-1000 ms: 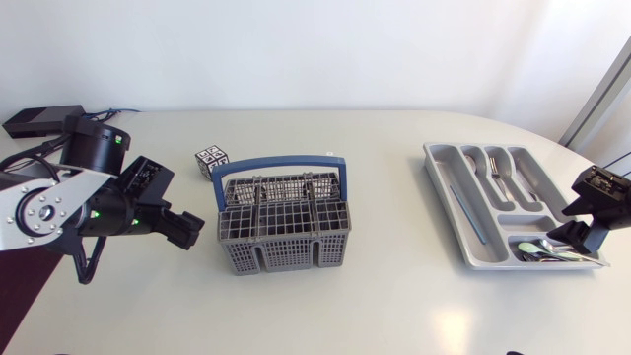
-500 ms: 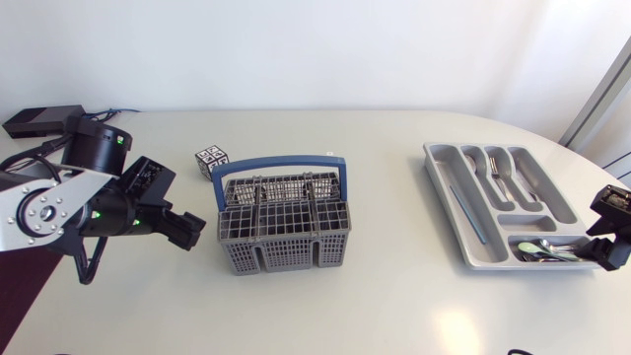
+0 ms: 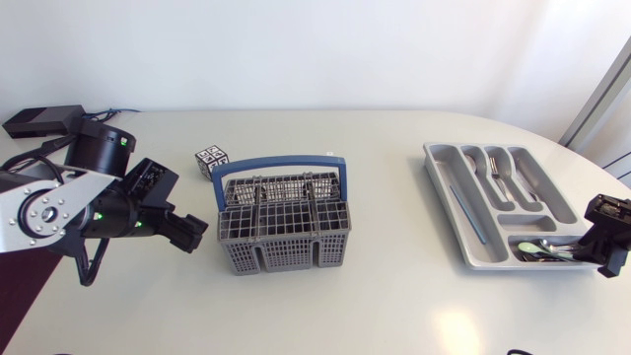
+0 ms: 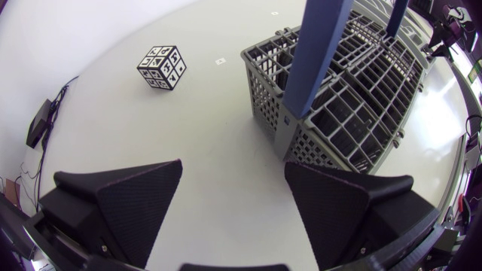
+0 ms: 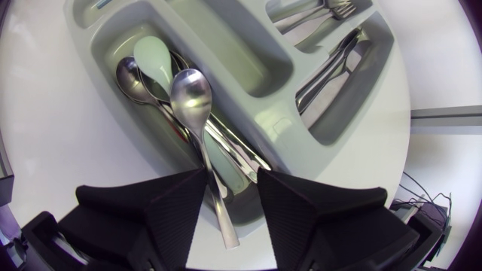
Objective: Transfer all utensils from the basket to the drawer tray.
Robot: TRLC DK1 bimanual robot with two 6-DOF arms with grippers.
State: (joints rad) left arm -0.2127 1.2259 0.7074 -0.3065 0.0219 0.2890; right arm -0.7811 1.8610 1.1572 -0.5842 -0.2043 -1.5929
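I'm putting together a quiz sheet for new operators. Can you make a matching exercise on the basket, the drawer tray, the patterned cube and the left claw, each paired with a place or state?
Things:
1. basket
2. drawer tray
3. cube
4. left claw

Descriptions:
A. open, holding nothing
B. has spoons lying in it
C. has an upright blue handle
D. black-and-white pattern, on the table near the basket

Pairs: 1-C; 2-B; 3-D; 4-A
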